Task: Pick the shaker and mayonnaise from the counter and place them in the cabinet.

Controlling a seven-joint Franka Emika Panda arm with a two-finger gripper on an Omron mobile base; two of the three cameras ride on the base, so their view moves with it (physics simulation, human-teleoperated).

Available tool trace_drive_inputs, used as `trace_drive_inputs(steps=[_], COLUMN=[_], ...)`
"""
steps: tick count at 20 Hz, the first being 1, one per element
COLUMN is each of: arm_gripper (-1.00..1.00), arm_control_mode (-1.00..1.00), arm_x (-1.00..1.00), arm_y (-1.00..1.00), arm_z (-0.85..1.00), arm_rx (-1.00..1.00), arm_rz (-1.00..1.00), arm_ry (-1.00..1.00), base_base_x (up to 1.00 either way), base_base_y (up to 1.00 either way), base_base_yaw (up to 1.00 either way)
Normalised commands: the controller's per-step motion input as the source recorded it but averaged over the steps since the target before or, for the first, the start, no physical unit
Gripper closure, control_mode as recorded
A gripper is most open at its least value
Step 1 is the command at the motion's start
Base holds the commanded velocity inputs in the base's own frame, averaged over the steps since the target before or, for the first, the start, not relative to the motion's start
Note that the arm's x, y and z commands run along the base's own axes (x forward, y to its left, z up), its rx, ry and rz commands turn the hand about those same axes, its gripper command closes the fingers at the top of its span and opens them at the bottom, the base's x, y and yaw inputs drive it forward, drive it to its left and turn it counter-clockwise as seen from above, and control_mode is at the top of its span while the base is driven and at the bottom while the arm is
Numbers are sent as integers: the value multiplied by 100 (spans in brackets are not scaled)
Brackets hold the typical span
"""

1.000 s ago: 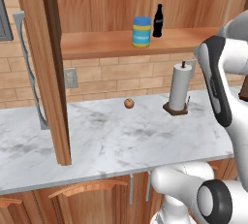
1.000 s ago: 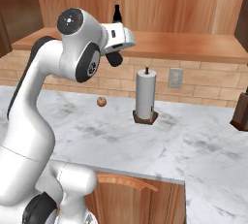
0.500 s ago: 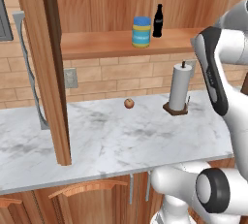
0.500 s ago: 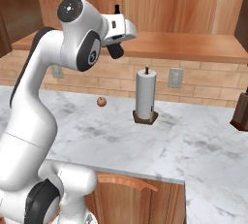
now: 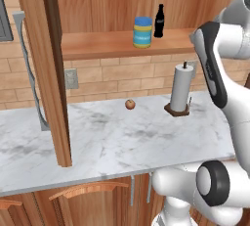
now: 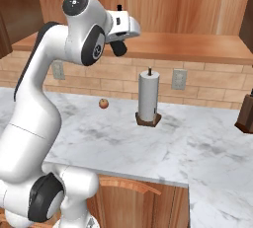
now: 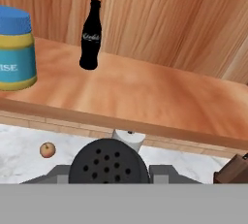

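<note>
Hand view, left to right: we see the mayonnaise [image 7: 14, 48] standing on the cabinet [image 7: 160, 97] shelf, the cola bottle [image 7: 90, 34] near it, then bare plank. The gripper [image 6: 117, 49] is pinched on the shaker [image 7: 108, 162], whose perforated top faces us, its long axis along the fingers. The shelf lies ahead; we judge the bare stretch right of the bottle the readiest target.

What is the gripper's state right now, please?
Gripper: shut on the shaker, whose perforated black top shows between its fingertips, raised in front of the cabinet shelf.
</note>
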Motion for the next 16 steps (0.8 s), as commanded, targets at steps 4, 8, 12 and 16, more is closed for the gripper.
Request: trace_drive_inputs(steps=[4,8,12,16], arm_gripper=[100,100,100,100], arm_control_mode=[-100,-100,-100,-100], arm_x=[21,18,19,23], arm_y=[0,0,0,-3], arm_z=[-12,-28,-20,-3], arm_rx=[0,0,0,0], arm_rz=[0,0,0,0], arm_ry=[0,0,0,0], base_base_x=[0,0,0,0], base_base_y=[0,0,0,0], base_base_yaw=[0,0,0,0])
